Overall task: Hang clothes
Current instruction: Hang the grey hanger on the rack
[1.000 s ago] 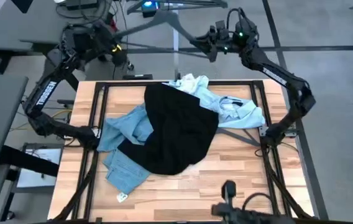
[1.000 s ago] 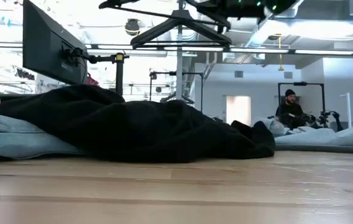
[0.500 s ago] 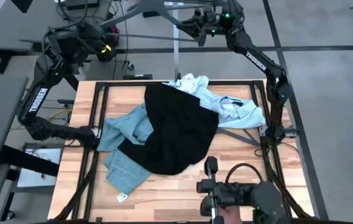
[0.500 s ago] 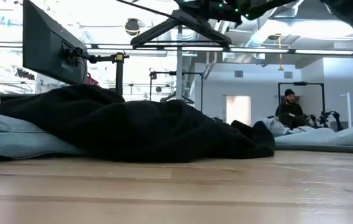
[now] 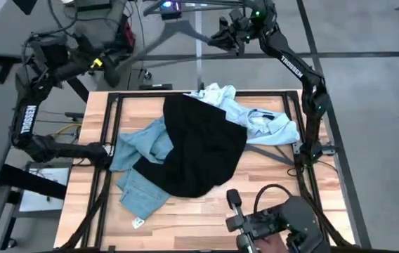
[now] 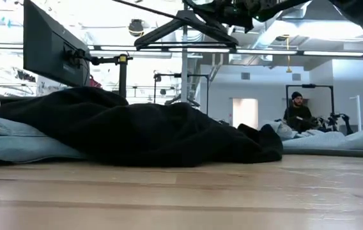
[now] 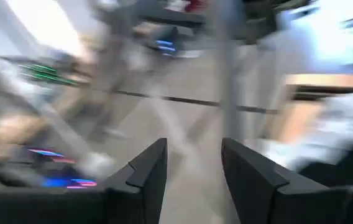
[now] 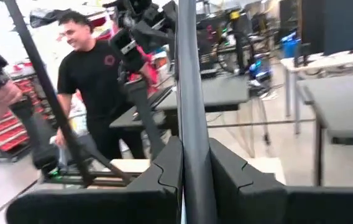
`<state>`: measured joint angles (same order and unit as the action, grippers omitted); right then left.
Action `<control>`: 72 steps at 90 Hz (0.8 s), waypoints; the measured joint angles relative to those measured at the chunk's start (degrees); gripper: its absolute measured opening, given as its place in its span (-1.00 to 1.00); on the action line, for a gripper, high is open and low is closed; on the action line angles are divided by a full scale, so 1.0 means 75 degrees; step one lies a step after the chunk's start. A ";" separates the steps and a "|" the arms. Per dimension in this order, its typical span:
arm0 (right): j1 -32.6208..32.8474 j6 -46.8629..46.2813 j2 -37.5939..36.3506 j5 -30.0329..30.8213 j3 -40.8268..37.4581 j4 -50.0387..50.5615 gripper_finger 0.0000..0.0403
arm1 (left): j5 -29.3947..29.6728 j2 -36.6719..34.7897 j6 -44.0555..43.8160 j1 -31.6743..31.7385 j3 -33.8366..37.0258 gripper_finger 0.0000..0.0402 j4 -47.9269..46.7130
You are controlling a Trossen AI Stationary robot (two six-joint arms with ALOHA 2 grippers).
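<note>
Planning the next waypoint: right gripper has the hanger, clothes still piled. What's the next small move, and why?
Probably bring the left gripper, open and empty, down to the black t-shirt: it tops the pile, and the right gripper already clamps the hanger above the table's far edge.

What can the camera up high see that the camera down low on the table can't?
Only the high view shows the light blue jeans spread out, the pale collared shirt with its collar, and both arms whole: the left gripper and right gripper are raised beyond the table's far edge. Only the low view shows the room behind, with a seated person and a monitor. Both show the black t-shirt on top of the pile, the wooden table, and the hanger.
</note>
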<state>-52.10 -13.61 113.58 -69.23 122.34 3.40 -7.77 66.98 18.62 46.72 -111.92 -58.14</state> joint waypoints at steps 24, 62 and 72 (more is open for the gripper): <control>-0.0150 -0.0221 0.0000 0.1558 0.0000 -0.1102 -0.85 | -0.0355 -0.0068 -0.1051 0.0024 0.0012 -0.34 -0.0338; -0.0039 -0.0280 0.0129 0.3898 -0.0003 -0.2377 -0.85 | -0.0359 0.0316 -0.1636 0.0000 0.0131 -0.34 0.0387; -0.0110 -0.0269 0.0279 0.4054 -0.0005 -0.2145 -0.85 | -0.0372 0.0493 -0.1636 -0.0038 0.0131 -0.34 0.0358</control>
<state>-52.93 -15.63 115.67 -38.83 122.31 -12.69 -10.57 70.68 6.35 46.43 -110.93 -55.46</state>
